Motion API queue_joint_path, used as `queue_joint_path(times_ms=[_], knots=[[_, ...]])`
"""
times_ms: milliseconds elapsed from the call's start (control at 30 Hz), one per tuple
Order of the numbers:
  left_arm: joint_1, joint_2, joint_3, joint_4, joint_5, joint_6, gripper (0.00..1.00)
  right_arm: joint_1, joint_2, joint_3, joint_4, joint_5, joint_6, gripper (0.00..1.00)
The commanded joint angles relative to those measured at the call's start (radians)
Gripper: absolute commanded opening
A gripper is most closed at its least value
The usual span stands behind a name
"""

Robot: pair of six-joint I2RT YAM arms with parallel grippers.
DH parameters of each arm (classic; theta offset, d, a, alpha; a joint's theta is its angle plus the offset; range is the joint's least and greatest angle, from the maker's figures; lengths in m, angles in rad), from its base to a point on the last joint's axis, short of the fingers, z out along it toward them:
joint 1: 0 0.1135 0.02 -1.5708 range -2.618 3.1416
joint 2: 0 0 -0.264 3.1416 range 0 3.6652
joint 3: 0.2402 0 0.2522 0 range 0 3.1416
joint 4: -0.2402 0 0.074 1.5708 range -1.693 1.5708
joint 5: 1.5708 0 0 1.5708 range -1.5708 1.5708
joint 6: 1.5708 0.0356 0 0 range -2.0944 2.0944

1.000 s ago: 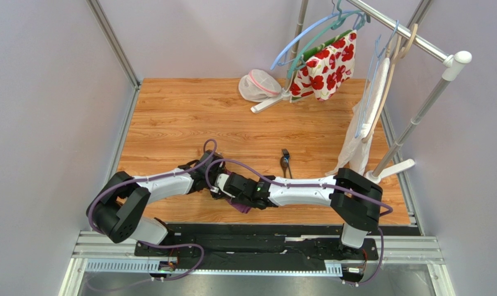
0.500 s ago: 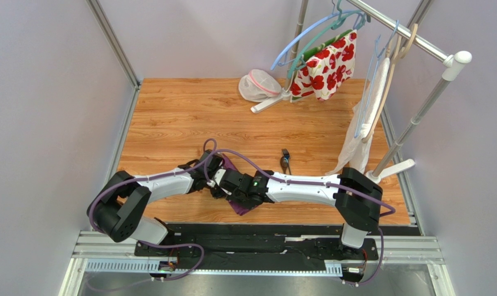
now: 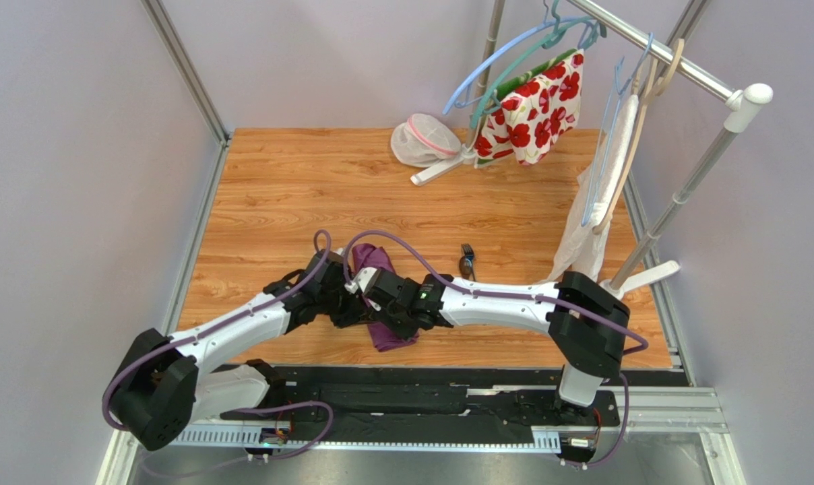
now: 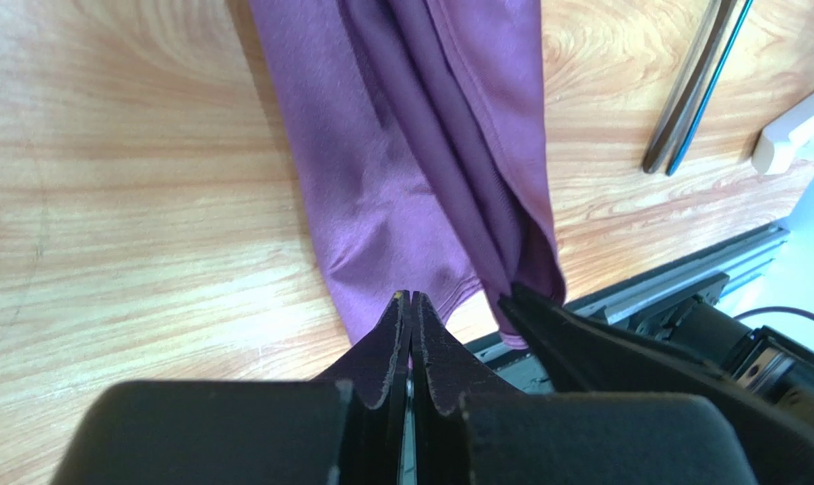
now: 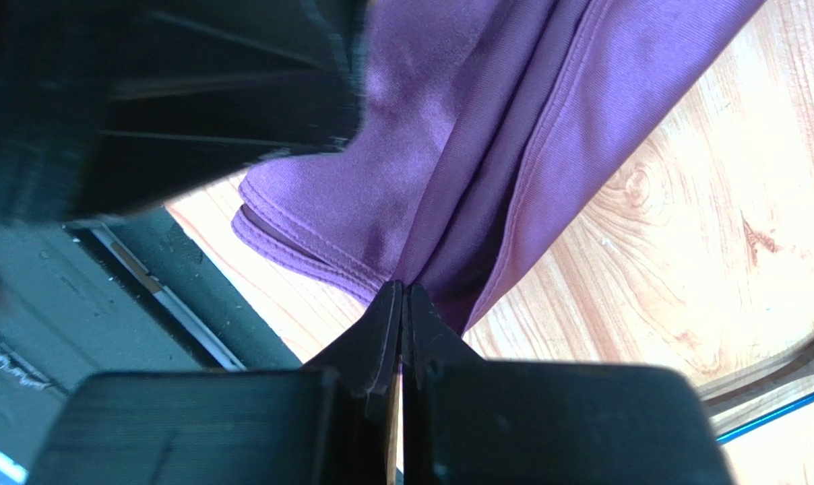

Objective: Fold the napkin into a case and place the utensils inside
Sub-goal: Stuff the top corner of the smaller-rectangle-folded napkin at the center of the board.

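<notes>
The dark purple napkin lies bunched in long folds on the wooden table near its front edge, between my two grippers. My left gripper meets it from the left. In the left wrist view its jaws stand together at the napkin's near edge, gripper holding nothing. My right gripper comes from the right, and in its own view the gripper is shut where the napkin's folds converge. The utensils lie side by side to the right, also seen as utensils in the left wrist view.
A white mesh pouch sits at the back. A clothes rack on the right carries a red-flowered cloth, hangers and a white garment; its white feet rest on the table. A black rail borders the front edge.
The left arm's elbow has swung out to the lower left. Both grippers rose slightly, and more of the purple napkin now shows, drawn out lengthwise.
</notes>
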Motion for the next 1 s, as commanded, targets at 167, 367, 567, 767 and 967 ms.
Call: queue_joint_path(times_ms=[167, 367, 567, 767, 967], knots=[[-0.003, 0.052, -0.062, 0.097, 0.081, 0.021, 0.01, -0.037, -0.084, -0.015, 0.054, -0.031, 0.05, 0.0], [-0.001, 0.189, -0.136, 0.287, 0.124, -0.026, 0.0, -0.037, -0.083, 0.006, 0.044, -0.055, 0.096, 0.0], [-0.017, 0.29, -0.124, 0.397, 0.165, -0.076, 0.0, -0.037, -0.054, 0.023, 0.082, -0.135, 0.228, 0.0], [-0.029, 0.277, -0.108, 0.376, 0.147, -0.089, 0.0, -0.037, -0.029, 0.01, 0.105, -0.133, 0.309, 0.0], [-0.032, 0.214, -0.116, 0.319, 0.139, -0.08, 0.0, -0.044, -0.015, -0.023, 0.131, -0.13, 0.328, 0.0]])
